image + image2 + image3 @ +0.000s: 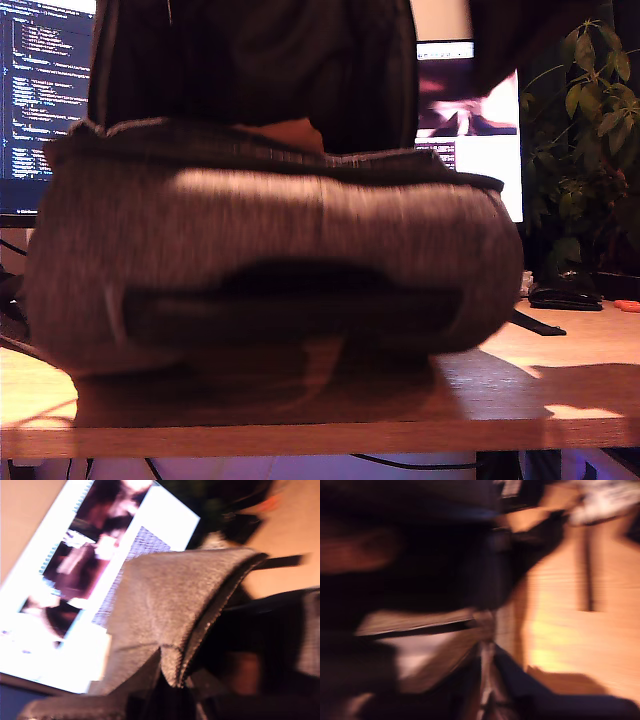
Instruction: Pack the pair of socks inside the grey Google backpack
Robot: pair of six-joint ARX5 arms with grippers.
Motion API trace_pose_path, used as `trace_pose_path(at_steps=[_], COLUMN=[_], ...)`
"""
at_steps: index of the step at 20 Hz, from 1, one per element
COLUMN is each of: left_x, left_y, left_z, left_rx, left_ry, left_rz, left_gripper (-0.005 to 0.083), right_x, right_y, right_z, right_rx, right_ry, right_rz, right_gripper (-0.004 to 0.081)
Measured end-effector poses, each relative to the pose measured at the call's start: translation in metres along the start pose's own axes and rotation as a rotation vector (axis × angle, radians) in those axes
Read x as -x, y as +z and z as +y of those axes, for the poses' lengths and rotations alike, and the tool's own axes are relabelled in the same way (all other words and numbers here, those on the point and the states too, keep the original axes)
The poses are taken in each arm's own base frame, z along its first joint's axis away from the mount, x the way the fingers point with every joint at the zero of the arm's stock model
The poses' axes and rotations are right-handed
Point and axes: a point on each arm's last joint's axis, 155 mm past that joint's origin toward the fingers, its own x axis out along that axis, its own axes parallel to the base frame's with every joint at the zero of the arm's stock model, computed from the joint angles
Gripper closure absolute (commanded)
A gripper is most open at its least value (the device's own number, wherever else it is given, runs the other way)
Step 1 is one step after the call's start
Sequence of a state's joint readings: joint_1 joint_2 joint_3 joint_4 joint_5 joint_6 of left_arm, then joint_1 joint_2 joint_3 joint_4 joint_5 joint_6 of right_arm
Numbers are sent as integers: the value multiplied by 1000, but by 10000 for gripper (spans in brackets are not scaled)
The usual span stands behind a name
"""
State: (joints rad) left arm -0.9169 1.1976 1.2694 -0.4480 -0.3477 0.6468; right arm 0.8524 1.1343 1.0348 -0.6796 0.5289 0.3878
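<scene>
Claw states I cannot tell: grey Google backpack (270, 260) sits mid-desk (560, 390), partly hiding monitors (470, 120).

- My first gripper (167, 692) is showing only as black, matte, angular parts, their edges softening into blur.
- My second gripper (487, 690) is smearing into dark, nearly black shapes, too blurred for finer detail.
- In the exterior view, at twelve o'clock, a black ribbed mass (250, 70) is looming; whether it is an arm I cannot tell.
</scene>
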Motion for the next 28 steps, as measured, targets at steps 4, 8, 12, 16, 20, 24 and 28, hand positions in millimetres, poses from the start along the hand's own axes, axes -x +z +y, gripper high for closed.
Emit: trace_pose_path(at_steps=[4, 8, 12, 16, 20, 24, 28], left_x=[1, -5, -24, -36, -46, -67, -72], left_y=[-15, -17, -45, -77, -86, -109, -116], left_z=[-15, -17, -52, -74, -84, -115, -122], left_rx=[59, 150, 180, 184, 224, 256, 252], left_ry=[-106, -103, -152, -191, -232, -307, -321], left_rz=[39, 21, 36, 85, 113, 212, 231], left_gripper=[798, 798, 798, 797, 797, 797, 607], right_x=[24, 53, 73, 83, 91, 91, 91], right_y=[10, 27, 33, 30, 31, 24, 23], right_z=[-11, -30, -41, -48, -52, -48, -47], right_rx=[43, 52, 67, 109, 97, 113, 115], right_ry=[16, 26, 40, 40, 45, 76, 82], right_rz=[-54, -152, -203, -214, -234, -210, -207], right_gripper=[780, 780, 780, 780, 780, 780, 780])
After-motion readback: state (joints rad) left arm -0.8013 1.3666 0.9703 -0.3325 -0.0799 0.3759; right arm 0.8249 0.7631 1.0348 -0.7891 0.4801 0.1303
